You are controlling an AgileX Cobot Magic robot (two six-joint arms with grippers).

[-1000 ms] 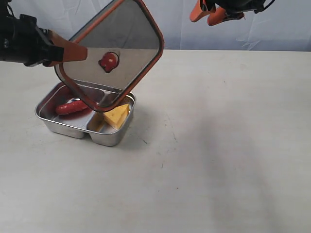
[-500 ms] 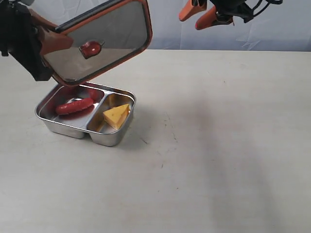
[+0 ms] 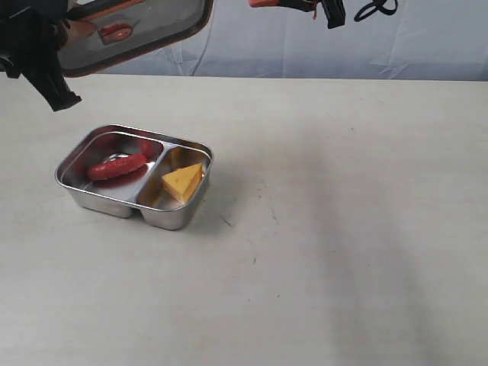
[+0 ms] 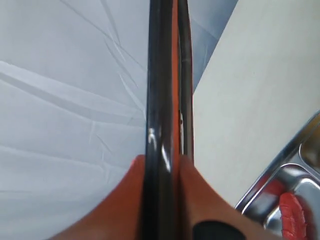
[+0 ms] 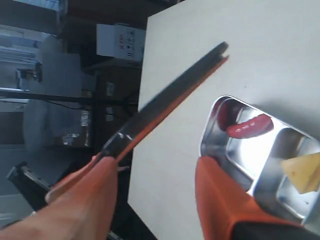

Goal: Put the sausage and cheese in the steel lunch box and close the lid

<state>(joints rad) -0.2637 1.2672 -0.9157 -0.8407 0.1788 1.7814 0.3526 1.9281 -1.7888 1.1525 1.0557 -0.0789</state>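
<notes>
Lying in the larger compartment of the steel lunch box (image 3: 99,200), the sausage (image 3: 116,166) ran along the compartment's length, while the cheese (image 3: 183,181) sat in the smaller compartment beside it, across the divider. The box stood uncovered on the pale table (image 3: 343,229), toward the left side of the exterior view. The lid (image 3: 152,27) was up in the air, tilted, above the box in the exterior view and well apart from it, its orange rim and small orange valve (image 3: 116,32) showing and its upper part cut off by the frame edge. The left gripper (image 4: 162,162) was clamped on the lid's edge: in the left wrist view the lid ran edge-on between the two orange fingers (image 4: 122,205), which pressed against it from either side. The right gripper (image 5: 156,167) was high at the top edge of the exterior view, right of the lid, its fingers (image 5: 220,200) spread apart with nothing between them; its wrist camera looked down on the box and both foods. A wrinkled pale blue backdrop (image 3: 427,38) hung behind the table.
</notes>
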